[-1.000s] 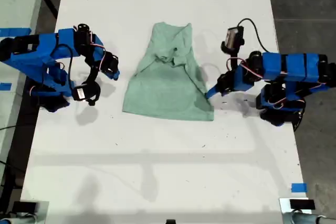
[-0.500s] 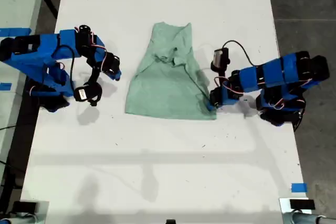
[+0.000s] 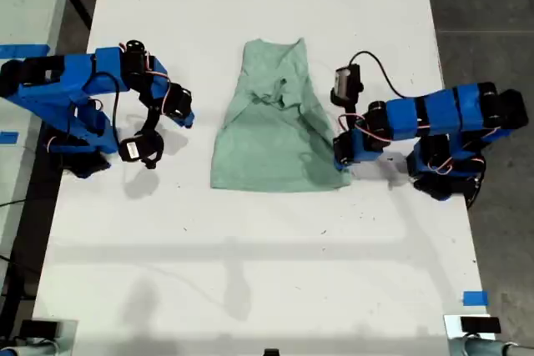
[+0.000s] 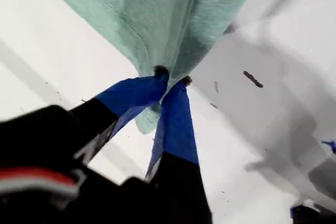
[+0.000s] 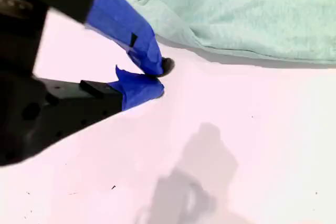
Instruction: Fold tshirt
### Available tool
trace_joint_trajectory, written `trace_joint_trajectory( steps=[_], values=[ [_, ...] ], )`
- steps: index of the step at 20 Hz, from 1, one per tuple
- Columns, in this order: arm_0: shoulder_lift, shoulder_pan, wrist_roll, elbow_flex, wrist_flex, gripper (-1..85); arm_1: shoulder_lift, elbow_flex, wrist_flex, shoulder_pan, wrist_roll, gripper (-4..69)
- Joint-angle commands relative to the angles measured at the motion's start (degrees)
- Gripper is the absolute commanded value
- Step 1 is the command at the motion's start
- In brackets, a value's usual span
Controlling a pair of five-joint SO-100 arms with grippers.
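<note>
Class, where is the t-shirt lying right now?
The t-shirt lies mid-table in the exterior view, between the two arms, its corner at that view's right pinched by my first gripper.

We worked on a long white table (image 3: 250, 273) whose surface was plain and faintly speckled with dark flecks. The tshirt (image 3: 275, 122) lay on it, partly folded and rumpled, midway between the table's two long edges and nearer its far end. A strip of blue tape (image 3: 475, 298) was stuck near one long edge, toward the near end.
</note>
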Motion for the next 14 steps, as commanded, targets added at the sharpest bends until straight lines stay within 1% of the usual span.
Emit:
trace_joint_trajectory(
  steps=[1, 4, 7, 8, 10, 12, 13, 14],
  values=[
    [-0.09, 1.41, -0.62, -0.88, -1.05, 0.1, 2.55, -7.56, -2.81, -0.70, 0.97, -1.1],
    [-0.97, 1.76, -0.62, -1.67, -1.14, 0.1, 1.76, -8.17, -14.41, 1.23, 2.64, -1.1],
    [-1.58, 2.02, -0.62, -2.29, -1.23, 0.1, -4.83, -7.38, -25.31, 4.31, 3.96, -1.1],
    [-1.67, 2.11, -0.62, -2.46, -1.23, 0.1, -7.38, -6.59, -29.79, 5.19, 3.78, -1.1],
    [-1.85, 2.20, -0.62, -2.55, -1.14, 0.1, -14.50, -6.42, -35.60, 6.33, 4.22, -1.1],
    [-1.85, 2.37, -0.62, -2.55, -1.14, 0.1, -22.06, -6.77, -40.17, 6.59, 5.10, -1.1],
    [-1.93, 2.37, -0.62, -2.55, -1.14, 0.1, -26.19, -7.82, -41.04, 6.77, 5.54, -0.1],
    [-2.02, 2.37, -0.62, -2.81, -1.14, 0.1, -30.15, -9.76, -40.43, 6.77, 5.80, 7.4]
  ],
)
